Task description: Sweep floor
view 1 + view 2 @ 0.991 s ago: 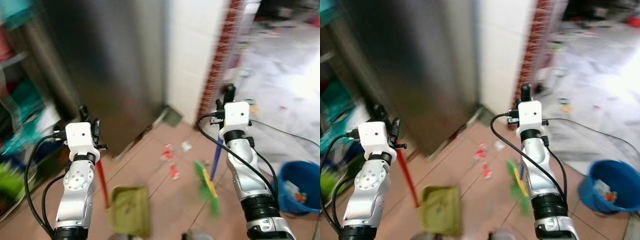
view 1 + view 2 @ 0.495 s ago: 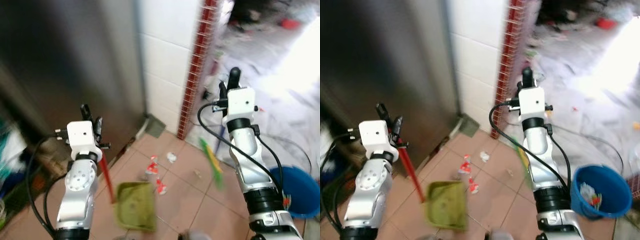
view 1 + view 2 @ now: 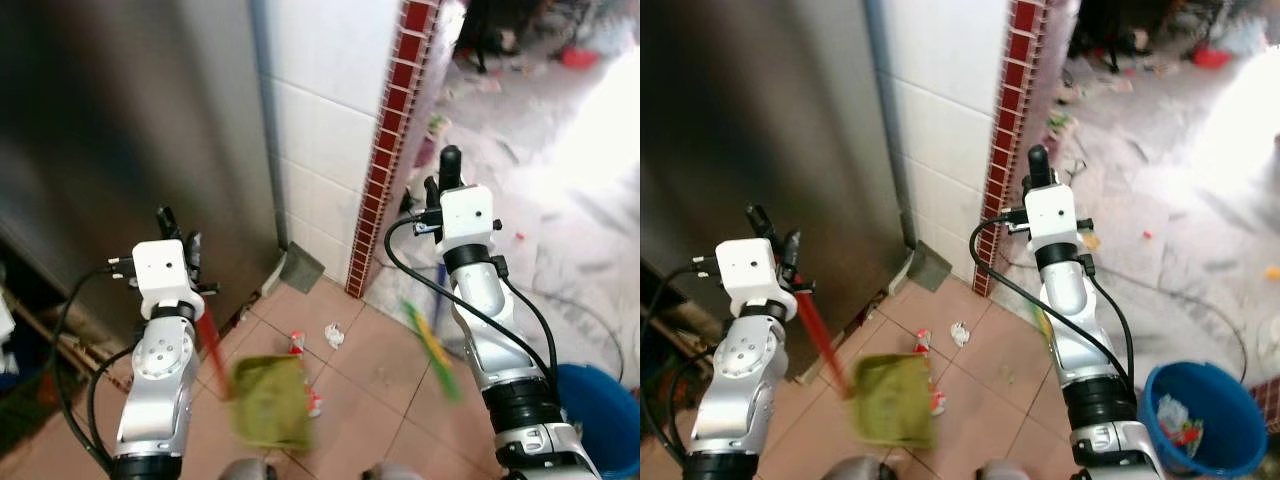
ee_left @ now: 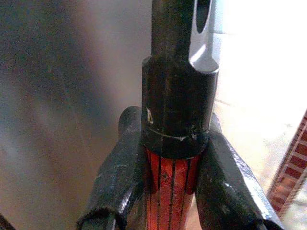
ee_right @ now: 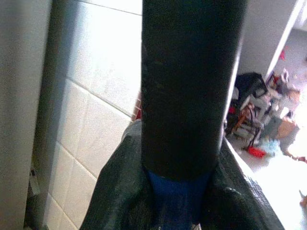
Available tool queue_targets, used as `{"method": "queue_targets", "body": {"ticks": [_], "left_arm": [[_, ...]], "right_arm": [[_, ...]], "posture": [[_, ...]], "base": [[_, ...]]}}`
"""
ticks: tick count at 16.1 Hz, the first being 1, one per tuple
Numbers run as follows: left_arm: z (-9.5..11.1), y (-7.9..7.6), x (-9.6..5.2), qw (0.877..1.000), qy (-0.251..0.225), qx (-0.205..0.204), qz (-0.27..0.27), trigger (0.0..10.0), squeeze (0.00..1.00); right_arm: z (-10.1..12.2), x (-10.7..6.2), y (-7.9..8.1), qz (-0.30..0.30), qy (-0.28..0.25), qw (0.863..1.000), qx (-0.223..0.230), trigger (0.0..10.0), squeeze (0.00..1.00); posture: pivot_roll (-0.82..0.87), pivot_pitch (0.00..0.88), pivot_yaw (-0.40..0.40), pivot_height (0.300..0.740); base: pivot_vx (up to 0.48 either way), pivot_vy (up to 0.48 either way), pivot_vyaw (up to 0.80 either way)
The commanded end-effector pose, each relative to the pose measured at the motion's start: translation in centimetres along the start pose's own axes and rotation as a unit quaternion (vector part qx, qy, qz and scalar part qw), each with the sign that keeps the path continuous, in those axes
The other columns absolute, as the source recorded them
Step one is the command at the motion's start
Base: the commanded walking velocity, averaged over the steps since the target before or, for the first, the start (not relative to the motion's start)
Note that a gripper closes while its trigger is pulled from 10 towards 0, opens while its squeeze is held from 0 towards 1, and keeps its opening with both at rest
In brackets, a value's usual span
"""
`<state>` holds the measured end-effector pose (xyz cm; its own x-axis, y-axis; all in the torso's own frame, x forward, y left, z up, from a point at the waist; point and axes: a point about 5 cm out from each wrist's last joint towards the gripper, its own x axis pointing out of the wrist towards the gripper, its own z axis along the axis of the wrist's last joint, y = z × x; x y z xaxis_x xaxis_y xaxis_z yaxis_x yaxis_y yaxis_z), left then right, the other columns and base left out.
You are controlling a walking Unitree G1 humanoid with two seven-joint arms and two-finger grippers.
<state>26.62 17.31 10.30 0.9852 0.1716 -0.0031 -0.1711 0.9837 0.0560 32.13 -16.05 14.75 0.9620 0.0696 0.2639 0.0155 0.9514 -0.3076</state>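
Left wrist view: left tool [image 4: 170, 191] grips dustpan handle [image 4: 169, 184] (red).

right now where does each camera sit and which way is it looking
Left eye: on the head, looking down at both silver arms, the green dustpan and litter on the tiled floor.
Right eye: same scene, plus the blue bucket.
Left wrist: along the left gripper, shut on the dustpan's red handle.
Right wrist: along the right gripper, shut on the broom handle.
Both wrist views share the white tiled wall.
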Motion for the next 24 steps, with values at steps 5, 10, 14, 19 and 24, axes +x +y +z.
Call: {"method": "queue_targets", "body": {"ticks": [5,10,14,19,24], "left_arm": [[0.3,-0.1,0.3,1.000,-0.018,0.015,0.008,10.0,0.00],[-1.9,0.1,1.1,0.999,0.007,0.048,0.018,10.0,0.00],[-2.1,-0.4,2.7,0.997,-0.020,0.067,0.021,10.0,0.00],[-2.4,-3.1,5.0,0.998,-0.002,0.066,-0.001,10.0,0.00],[-3.3,-5.8,5.1,0.998,0.015,0.041,-0.041,10.0,0.00]], "right_arm": [[0.1,0.1,-0.3,0.000,0.000,1.000,-0.002,10.0,0.00],[-1.3,0.1,0.1,-0.008,0.048,0.998,0.042,10.0,0.00],[-2.0,0.0,0.5,-0.006,0.074,0.995,0.067,10.0,0.00],[-3.2,-0.7,1.1,0.000,0.120,0.987,0.108,10.0,0.00],[-3.3,-0.7,1.8,-0.005,0.143,0.976,0.162,10.0,0.00]], "posture": [[-0.06,0.000,0.015,0.740],[-0.07,0.000,0.010,0.740],[-0.09,0.000,0.004,0.740],[-0.11,0.000,-0.004,0.740],[-0.12,0.000,0.008,0.740]], "base": [[0.000,0.000,0.00],[0.000,0.000,0.00],[0.000,0.000,0.00],[0.000,0.000,0.00],[0.000,0.000,0.00]]}}
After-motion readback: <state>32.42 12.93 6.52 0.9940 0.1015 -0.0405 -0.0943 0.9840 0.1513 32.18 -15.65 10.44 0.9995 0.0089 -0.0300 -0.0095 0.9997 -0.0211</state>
